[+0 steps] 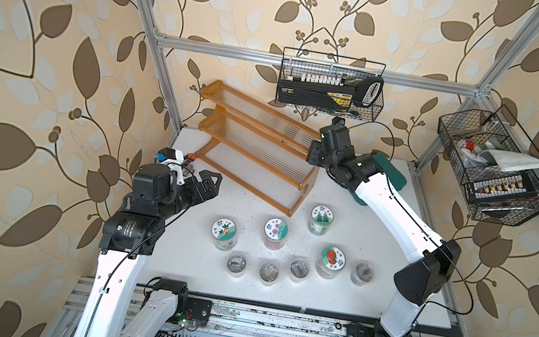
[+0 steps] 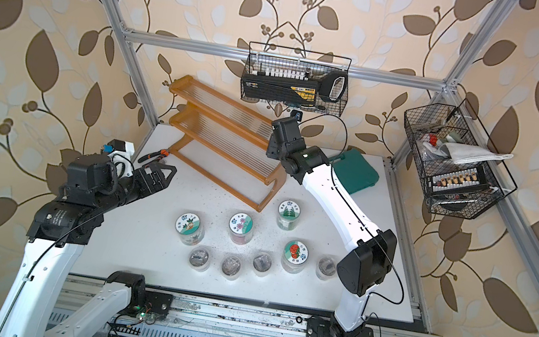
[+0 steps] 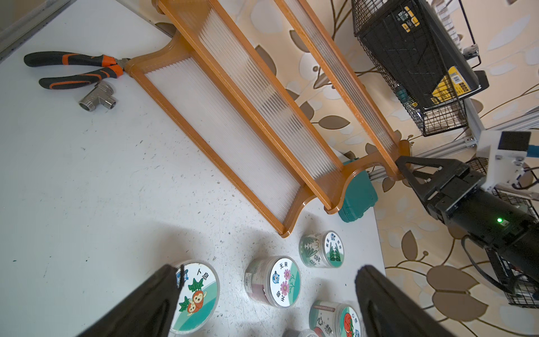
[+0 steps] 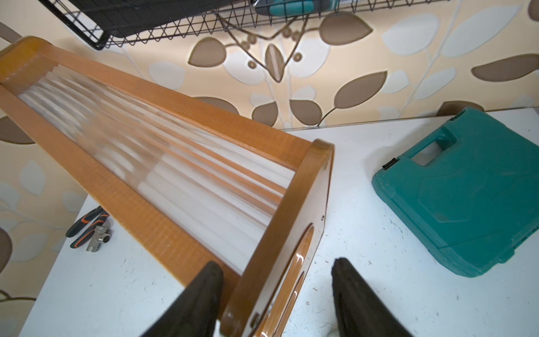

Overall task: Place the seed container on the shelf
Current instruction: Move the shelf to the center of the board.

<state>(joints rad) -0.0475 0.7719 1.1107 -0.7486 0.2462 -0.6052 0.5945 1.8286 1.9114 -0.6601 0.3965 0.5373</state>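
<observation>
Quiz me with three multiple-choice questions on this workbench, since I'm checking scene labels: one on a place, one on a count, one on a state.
1. Where is the green case?
A) on the table, past the shelf's end
B) on the floor
C) on the shelf's top tier

2. How many jars have picture lids?
A) two
B) four
C) six

3. How is the left gripper?
A) shut on a jar
B) shut on a lid
C) open, empty

Answers:
1 A: it lies flat on the white tabletop.
2 B: carrot, flower, tree and tomato lids show.
3 C: its fingers stand wide apart, gripping nothing.
</observation>
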